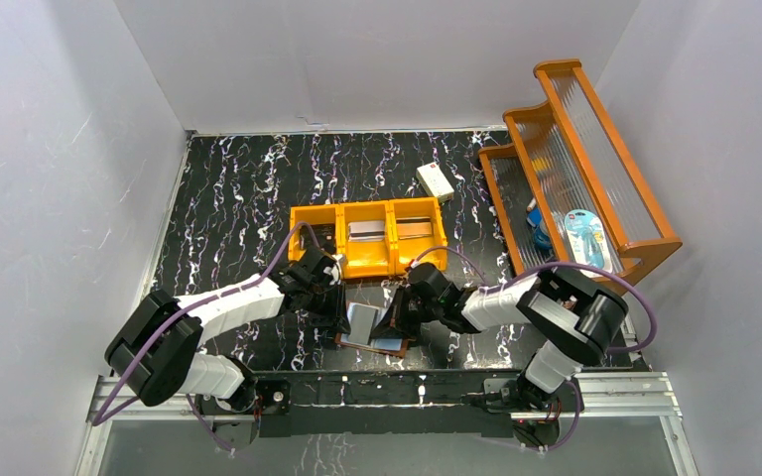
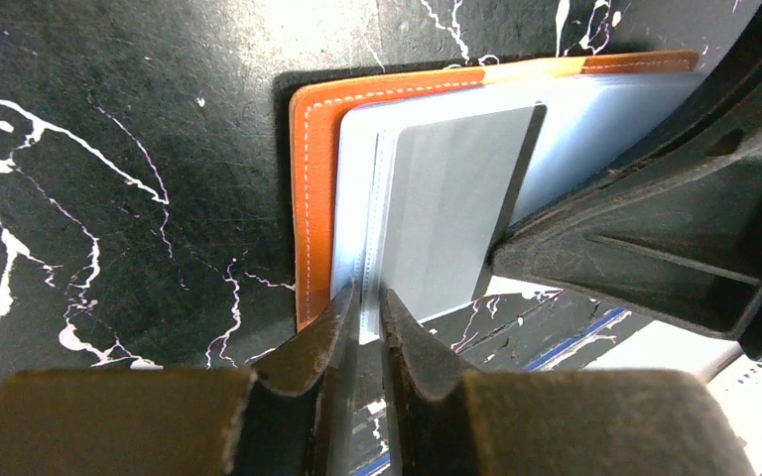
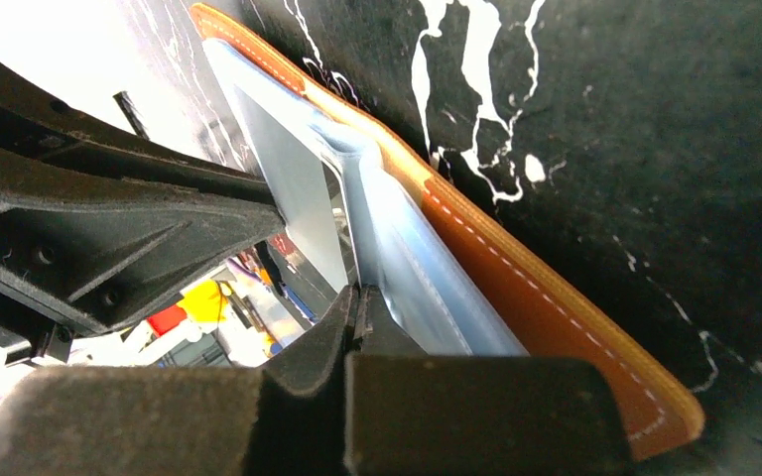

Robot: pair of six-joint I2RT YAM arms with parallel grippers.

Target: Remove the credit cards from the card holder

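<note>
Brown-orange leather card holder [image 1: 362,322] lies open on the black marbled bench [image 1: 238,188], just in front of the orange tray [image 1: 369,271], btwn both arms. From above the pincers cover part of it, w/ the grey card, pale inner faces and brown edge showing. L pincer [image 2: 367,309] is nipped on the edge of a clear inner leaf, fingers nearly together w/ the leaf's seam running btwn them. A grey card [image 2: 446,208] lies against that leaf; whether it's fully in the sleeve or partly out isn't clear, and its far corner is hidden behind the R pincer's black body. R pincer [image 3: 357,297] has fingers pressed together at the leaves' lower edge; can't tell if it nips card, sleeve or both. A silver card lies in the tray's mid compartment and a tan one in the right. The left compartment is part-hidden by the L arm, contents unclear.
</note>
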